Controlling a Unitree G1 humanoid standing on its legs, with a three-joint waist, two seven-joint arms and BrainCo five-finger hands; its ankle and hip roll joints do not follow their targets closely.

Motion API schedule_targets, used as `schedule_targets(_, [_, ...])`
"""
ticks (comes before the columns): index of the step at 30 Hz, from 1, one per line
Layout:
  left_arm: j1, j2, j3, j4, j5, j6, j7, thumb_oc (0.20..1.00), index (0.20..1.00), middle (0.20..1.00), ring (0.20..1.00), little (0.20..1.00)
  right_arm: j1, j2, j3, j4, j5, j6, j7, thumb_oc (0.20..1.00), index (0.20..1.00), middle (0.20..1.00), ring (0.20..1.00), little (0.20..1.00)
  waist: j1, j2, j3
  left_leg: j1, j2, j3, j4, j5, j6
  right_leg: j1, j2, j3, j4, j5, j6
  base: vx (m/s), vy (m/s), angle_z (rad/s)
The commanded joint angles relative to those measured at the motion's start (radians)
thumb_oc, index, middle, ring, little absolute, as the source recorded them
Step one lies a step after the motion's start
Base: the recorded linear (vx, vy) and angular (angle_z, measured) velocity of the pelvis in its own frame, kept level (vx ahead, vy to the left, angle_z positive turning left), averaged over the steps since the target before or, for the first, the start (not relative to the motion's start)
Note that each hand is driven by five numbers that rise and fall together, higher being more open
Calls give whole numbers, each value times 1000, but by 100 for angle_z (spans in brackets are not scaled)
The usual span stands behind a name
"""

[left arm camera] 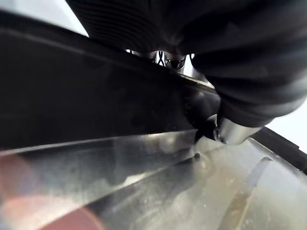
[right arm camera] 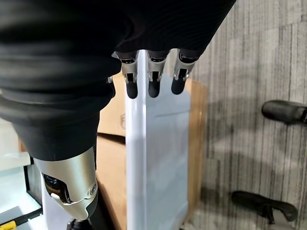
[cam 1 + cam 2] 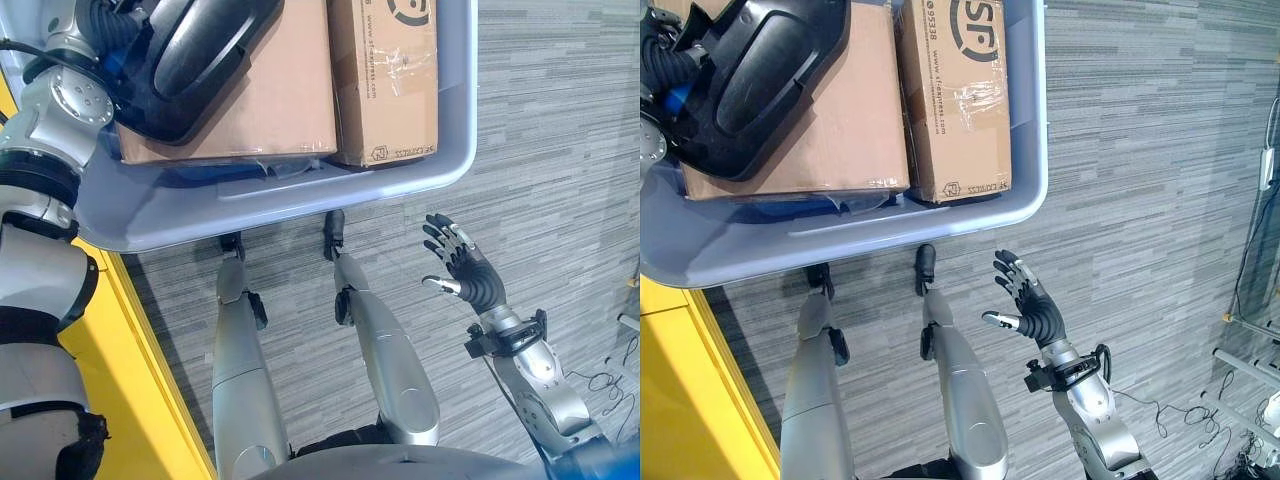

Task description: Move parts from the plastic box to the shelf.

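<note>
L hand (image 3: 662,55) on black part (image 3: 750,75) in plastic box (image 3: 1030,190); R hand (image 3: 1035,310) spread.

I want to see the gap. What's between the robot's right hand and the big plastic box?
Nothing but bare grey floor. In the right eye view, the open right hand hangs apart from the plastic box, with just floor between.

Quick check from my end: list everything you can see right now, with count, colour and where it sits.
plastic box: one, pale blue-grey, on a cardboard box ahead of the robot.
cardboard cartons: two, brown, side by side inside the plastic box.
black part: one, black moulded plastic, lying on the left carton.
yellow surface: one, along the left side on the floor.
floor: grey striped.
left hand: at the black part's left edge; fingers hidden.
right hand: open, raised over the floor, holding nothing.
</note>
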Motion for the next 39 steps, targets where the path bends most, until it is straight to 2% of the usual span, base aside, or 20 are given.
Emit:
schedule_targets(1, [87,-2,74,48,-14,2,-28,200,200,200,200,200,61,-65,-43,-2,44,-15,18,1000,1000,1000,1000,1000,0,-8,-51,35,58,-45,136,-192,-50,114,-127,33,17,-6,146,0,0,0])
schedule_targets(8, [274,-27,200,-136,-118,-45,-22,200,200,200,200,200,47,-60,-39,22,44,-11,11,1000,1000,1000,1000,1000,29,10,-55,101,54,-37,119,-189,-50,155,-136,30,34,-17,142,-11,4,-2])
schedule_targets(10, [382,-51,271,-261,-194,-82,-3,200,200,200,200,200,45,-57,-45,26,38,-11,3,1000,1000,1000,1000,1000,44,22,-58,129,48,-34,106,-185,-50,174,-142,27,38,-19,140,-23,11,-11])
schedule_targets(11, [382,-51,271,-261,-194,-82,-3,200,200,200,200,200,45,-57,-45,26,38,-11,3,1000,1000,1000,1000,1000,44,22,-58,129,48,-34,106,-185,-50,174,-142,27,38,-19,140,-19,24,-3])
schedule_targets(12, [512,-61,338,-407,-219,-103,-12,200,200,200,200,200,40,-57,-53,29,25,-11,-7,1000,1000,1000,1000,1000,59,37,-61,167,42,-29,86,-180,-50,197,-148,26,39,-21,138,-19,25,3])
schedule_targets(15, [614,-80,394,-509,-243,-119,-19,200,200,200,200,200,32,-55,-60,36,6,-10,-18,1000,1000,1000,1000,1000,71,46,-64,196,39,-22,73,-176,-51,216,-152,24,38,-23,136,-8,12,1])
schedule_targets(17, [725,-148,464,-603,-278,-149,-4,200,200,200,200,200,33,-48,-68,44,-9,-9,-30,1000,1000,1000,1000,1000,84,56,-70,234,31,-18,49,-168,-51,245,-156,21,33,-26,135,-1,15,2])
schedule_targets(18, [810,-228,507,-674,-315,-166,-1,200,200,200,200,200,24,-39,-75,54,-18,-6,-41,1000,1000,1000,1000,1000,95,69,-83,273,26,-10,23,-161,-52,270,-162,19,27,-29,133,5,28,5])
schedule_targets(19, [813,-229,510,-676,-315,-165,-1,200,200,200,200,200,24,-41,-74,54,-18,-6,-42,1000,1000,1000,1000,1000,93,69,-82,275,26,-10,21,-161,-52,272,-162,19,26,-29,133,-53,52,2])
schedule_targets(20, [875,-291,533,-739,-332,-173,-15,200,200,200,200,200,-3,-31,-82,67,-30,-5,-63,1000,1000,1000,1000,1000,101,80,-93,297,13,0,-4,-125,-44,284,-177,14,17,-12,127,-46,43,4])
schedule_targets(21, [899,-326,539,-760,-346,-182,-15,200,200,200,200,200,-8,-29,-81,64,-34,-4,-65,1000,1000,1000,1000,1000,104,87,-105,319,11,4,-23,-119,-44,298,-184,13,11,-11,127,-27,58,8])
schedule_targets(28, [1006,-436,537,-840,-394,-185,-66,200,200,200,200,200,-25,-17,-82,72,-69,12,-76,1000,1000,1000,1000,1000,114,115,-172,420,1,22,-61,-119,-37,367,-203,14,-8,-15,126,40,25,3])
schedule_targets(34, [1093,-456,552,-911,-446,-183,-125,200,200,200,200,200,-12,-7,-93,74,-66,22,-67,1000,1000,1000,1000,1000,115,138,-227,494,-2,32,-89,-119,-33,419,-210,14,-8,-30,125,51,4,-6])
schedule_targets(36, [1171,-452,581,-977,-465,-174,-170,200,200,200,200,200,5,-8,-106,71,-74,31,-56,1000,1000,1000,1000,1000,121,150,-263,537,0,32,-82,-134,-29,460,-214,12,-3,-47,124,90,-7,0])
schedule_targets(39, [1217,-447,588,-1008,-467,-168,-193,200,200,200,200,200,14,-5,-112,72,-76,37,-47,1000,1000,1000,1000,1000,124,155,-281,562,0,31,-82,-141,-26,483,-218,8,1,-53,126,49,-2,1])
